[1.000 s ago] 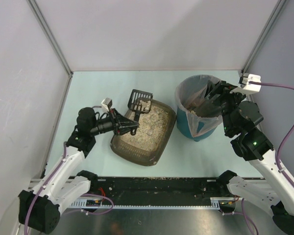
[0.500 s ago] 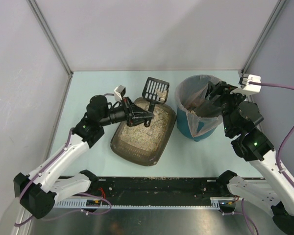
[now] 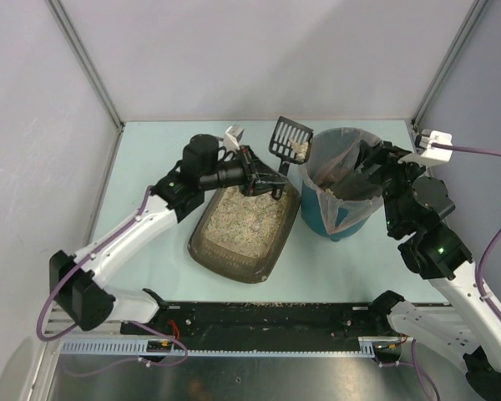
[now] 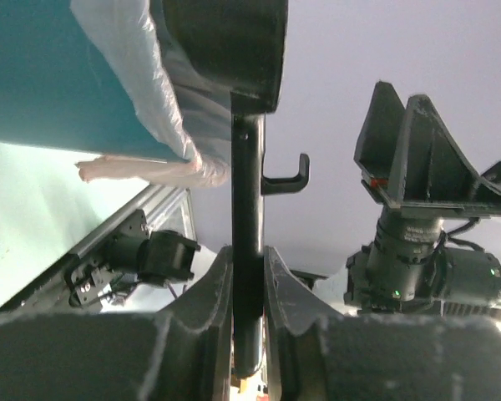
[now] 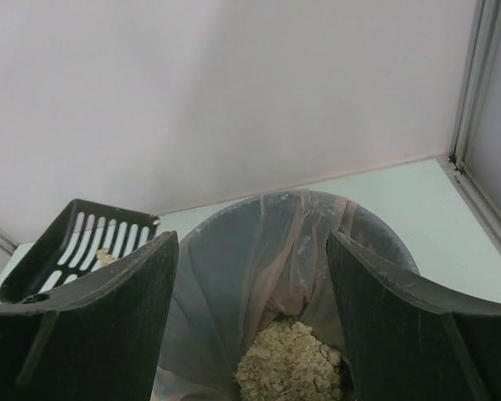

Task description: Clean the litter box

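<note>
The litter box, a dark brown tray of beige litter, lies mid-table. My left gripper is shut on the handle of the black slotted scoop. It holds the scoop raised, head just left of the teal bin's rim, with a few clumps in it. In the left wrist view the handle stands pinched between my fingers. My right gripper is open and empty over the bin's right side. Its wrist view looks into the lined bin at dumped litter, with the scoop at left.
The teal bin stands right of the litter box, nearly touching it. Booth walls close in on three sides. The black rail runs along the near edge.
My left arm has swung right and stretched out, carrying the scoop from over the litter box's far end to the bin's left rim. The right arm has barely moved.
</note>
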Motion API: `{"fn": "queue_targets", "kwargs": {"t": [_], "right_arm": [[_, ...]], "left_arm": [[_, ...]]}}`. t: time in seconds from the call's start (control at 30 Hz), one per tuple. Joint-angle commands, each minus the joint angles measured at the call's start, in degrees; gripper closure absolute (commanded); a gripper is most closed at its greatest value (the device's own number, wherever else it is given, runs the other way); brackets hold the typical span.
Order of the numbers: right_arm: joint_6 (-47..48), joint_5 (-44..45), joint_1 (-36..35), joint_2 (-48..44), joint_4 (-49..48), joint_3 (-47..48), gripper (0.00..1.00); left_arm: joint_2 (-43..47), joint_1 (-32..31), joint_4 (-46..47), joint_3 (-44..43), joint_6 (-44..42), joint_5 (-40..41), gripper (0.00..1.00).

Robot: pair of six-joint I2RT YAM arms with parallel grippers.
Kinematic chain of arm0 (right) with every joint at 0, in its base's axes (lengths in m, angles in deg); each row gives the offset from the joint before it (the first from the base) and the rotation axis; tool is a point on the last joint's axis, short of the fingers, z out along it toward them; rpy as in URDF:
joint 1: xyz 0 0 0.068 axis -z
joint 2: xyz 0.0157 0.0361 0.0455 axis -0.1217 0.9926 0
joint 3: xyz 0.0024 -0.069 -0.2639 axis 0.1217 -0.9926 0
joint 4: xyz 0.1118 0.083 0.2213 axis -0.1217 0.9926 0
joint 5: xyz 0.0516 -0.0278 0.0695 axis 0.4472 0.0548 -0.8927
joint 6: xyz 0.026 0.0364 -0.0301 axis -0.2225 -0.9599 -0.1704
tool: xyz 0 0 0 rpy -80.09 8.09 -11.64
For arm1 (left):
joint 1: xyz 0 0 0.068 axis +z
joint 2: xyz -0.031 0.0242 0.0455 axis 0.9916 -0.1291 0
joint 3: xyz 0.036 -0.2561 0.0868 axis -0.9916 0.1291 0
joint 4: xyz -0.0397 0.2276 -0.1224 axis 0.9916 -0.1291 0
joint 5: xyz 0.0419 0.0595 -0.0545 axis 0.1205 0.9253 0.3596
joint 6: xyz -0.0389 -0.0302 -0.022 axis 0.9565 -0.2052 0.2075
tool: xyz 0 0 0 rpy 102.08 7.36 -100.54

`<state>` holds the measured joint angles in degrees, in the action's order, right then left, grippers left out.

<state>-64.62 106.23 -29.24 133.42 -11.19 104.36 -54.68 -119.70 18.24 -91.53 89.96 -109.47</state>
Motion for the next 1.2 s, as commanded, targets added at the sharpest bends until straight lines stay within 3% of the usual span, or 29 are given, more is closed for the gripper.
{"fn": "queue_targets", "kwargs": {"t": [0.0, 0.4, 0.73, 0.9, 1.17], "right_arm": [[0.3, 2.4, -0.2, -1.5, 0.0, 0.1, 0.24], [1.5, 4.0, -0.2, -1.9, 0.3, 0.1, 0.23], [2.1, 4.3, -0.2, -1.5, 0.1, 0.1, 0.23], [2.2, 3.6, -0.2, -0.9, -0.9, 0.1, 0.23], [2.6, 3.6, -0.2, -0.8, -1.6, 0.1, 0.23]], "left_arm": [[-4.4, -2.3, -0.8, -8.4, -5.0, 0.5, 1.0], [-15.7, -6.1, -12.2, -24.0, -20.9, 3.4, 1.0], [-22.5, -11.5, -26.3, -35.4, -38.1, 12.0, 1.0], [-27.3, -14.6, -36.1, -47.3, -45.4, 18.5, 1.0], [-27.1, -16.3, -42.1, -48.9, -54.5, 25.9, 1.0]]}}
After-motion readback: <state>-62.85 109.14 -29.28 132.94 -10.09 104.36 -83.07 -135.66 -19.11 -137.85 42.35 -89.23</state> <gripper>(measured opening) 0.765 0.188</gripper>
